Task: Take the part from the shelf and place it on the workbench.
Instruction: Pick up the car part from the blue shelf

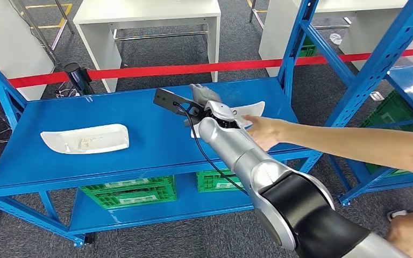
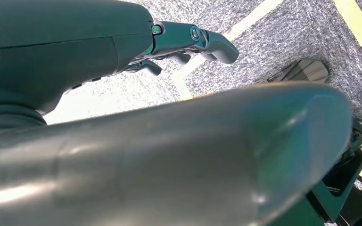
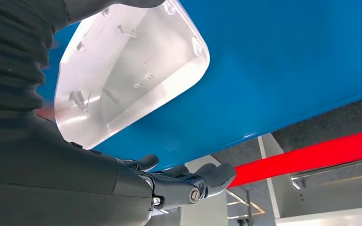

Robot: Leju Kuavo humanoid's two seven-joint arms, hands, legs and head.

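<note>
Two white moulded parts lie on the blue shelf point(image 1: 156, 145). One part point(image 1: 86, 138) rests alone at the left. The other part point(image 1: 254, 109) lies at the right, and my right hand point(image 1: 208, 107) hovers over its near end with fingers spread, gripping nothing. In the right wrist view this part point(image 3: 132, 75) shows its hollow side, lying between my thumb and my outstretched fingers point(image 3: 188, 181), which stay off it. A person's hand point(image 1: 263, 131) reaches in from the right and rests against the part beside my wrist. My left hand point(image 2: 188, 42) hangs over the floor, holding nothing.
Green crates point(image 1: 129, 191) sit on the lower shelf. A red barrier tape point(image 1: 193, 69) runs behind the rack, with white tables point(image 1: 150, 21) beyond it. A second blue rack point(image 1: 403, 80) holding a green crate stands at the right.
</note>
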